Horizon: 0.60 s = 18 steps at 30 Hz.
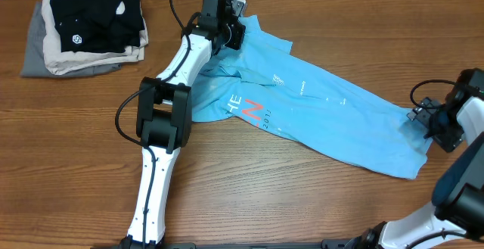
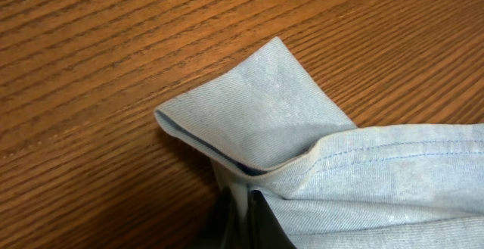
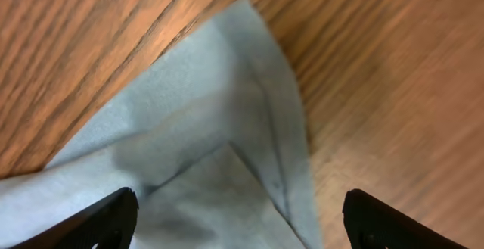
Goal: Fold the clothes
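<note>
Spanning much of the wooden table (image 1: pixel 302 203), the sky-blue T-shirt (image 1: pixel 318 105) lies spread but rumpled. It begins near the right of the pile of folded garments (image 1: pixel 83 37) and runs diagonally away from it toward the near side. It is not yet folded. Judged stage: securing both ends so the cloth can be drawn flat or carried over.

Pile of folded garments: set apart from the T-shirt, presumably finished work placed out of the way.

Left gripper (image 1: pixel 231 29): at the T-shirt end nearest the pile, fingers clamped on a doubled hemmed edge (image 2: pixel 257 113), likely a sleeve. The edge stands off the wood in a peak because it is pinched from above.

Right gripper (image 1: pixel 435 124): at the end farthest from the pile, fingers spread wide to either side of the hem corner (image 3: pixel 249 90), holding nothing. Judgement: it is placed to take that corner, giving a hold opposite the left one.

Risk: the thin fabric may slip, or only one layer may be caught.
</note>
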Each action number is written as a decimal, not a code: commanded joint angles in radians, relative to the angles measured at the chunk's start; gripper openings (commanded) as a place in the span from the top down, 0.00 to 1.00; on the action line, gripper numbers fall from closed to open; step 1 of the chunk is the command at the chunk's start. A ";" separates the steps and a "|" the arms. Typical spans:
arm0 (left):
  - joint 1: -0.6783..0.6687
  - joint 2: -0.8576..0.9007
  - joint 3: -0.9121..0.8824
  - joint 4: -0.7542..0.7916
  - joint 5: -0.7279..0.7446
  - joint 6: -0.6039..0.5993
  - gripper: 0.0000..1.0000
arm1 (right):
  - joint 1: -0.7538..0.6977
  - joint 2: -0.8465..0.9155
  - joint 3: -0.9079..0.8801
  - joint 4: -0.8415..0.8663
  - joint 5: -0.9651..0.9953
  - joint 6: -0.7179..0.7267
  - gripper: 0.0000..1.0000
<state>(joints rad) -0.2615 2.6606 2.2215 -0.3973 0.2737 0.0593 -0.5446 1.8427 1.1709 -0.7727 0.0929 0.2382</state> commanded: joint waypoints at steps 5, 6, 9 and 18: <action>0.009 0.060 -0.020 -0.029 -0.022 0.005 0.96 | -0.001 0.080 0.013 0.036 -0.072 -0.031 0.21; 0.009 0.060 -0.020 -0.024 -0.022 0.005 0.96 | -0.001 0.087 0.013 0.043 -0.072 -0.031 0.22; 0.009 0.060 -0.019 -0.016 -0.022 0.005 0.96 | -0.001 0.090 0.013 0.066 -0.072 -0.031 0.24; 0.009 0.060 -0.019 0.010 -0.022 0.005 0.96 | -0.001 0.092 0.013 0.126 -0.085 -0.038 0.29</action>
<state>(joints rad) -0.2611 2.6621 2.2215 -0.3775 0.2764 0.0597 -0.5438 1.9076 1.1721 -0.6621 0.0471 0.2081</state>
